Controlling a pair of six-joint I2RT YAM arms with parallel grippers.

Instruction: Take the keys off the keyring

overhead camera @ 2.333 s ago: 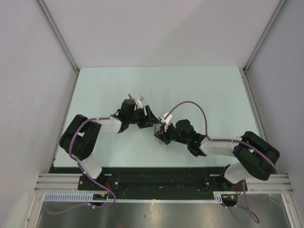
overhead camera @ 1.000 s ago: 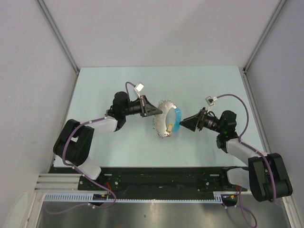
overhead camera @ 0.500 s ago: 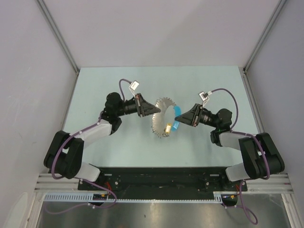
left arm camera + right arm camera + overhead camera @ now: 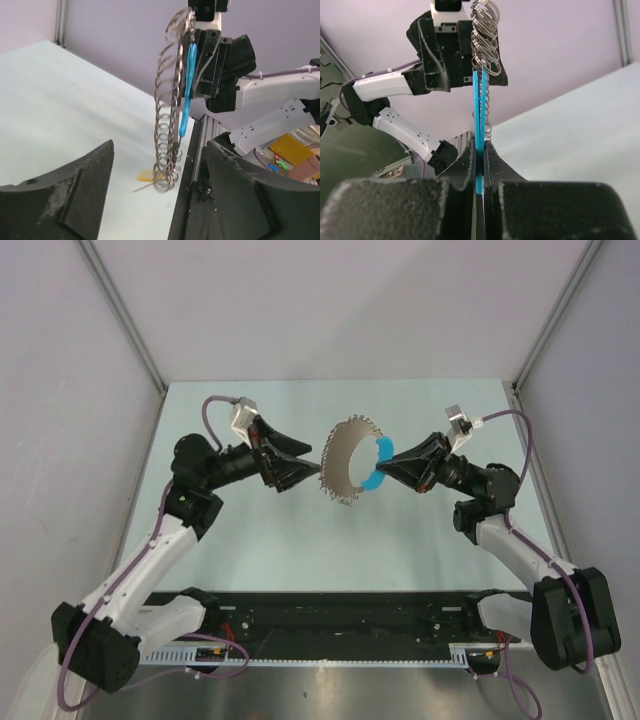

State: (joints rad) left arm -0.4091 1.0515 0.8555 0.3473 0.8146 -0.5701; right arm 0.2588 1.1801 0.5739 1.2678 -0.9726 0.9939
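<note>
Right gripper (image 4: 384, 468): clenched on the blue piece (image 4: 377, 466), holding keyring (image 4: 331, 448) and keys (image 4: 165, 140) off the table (image 4: 250, 540).
Left gripper (image 4: 313, 464): jaws spread, holding nothing.
Relation: bunch hangs upright, just beyond left fingertips, between the 2 arms.

silvery keys (image 4: 332, 465); one blue key (image 4: 378, 462)

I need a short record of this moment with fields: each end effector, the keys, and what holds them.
left end effector: open, nothing between its fingers, pointing at the keys
right end effector: shut on the blue piece
keys: one bunch, between the two end effectors
support: the right end effector alone
surface: pale table
</note>
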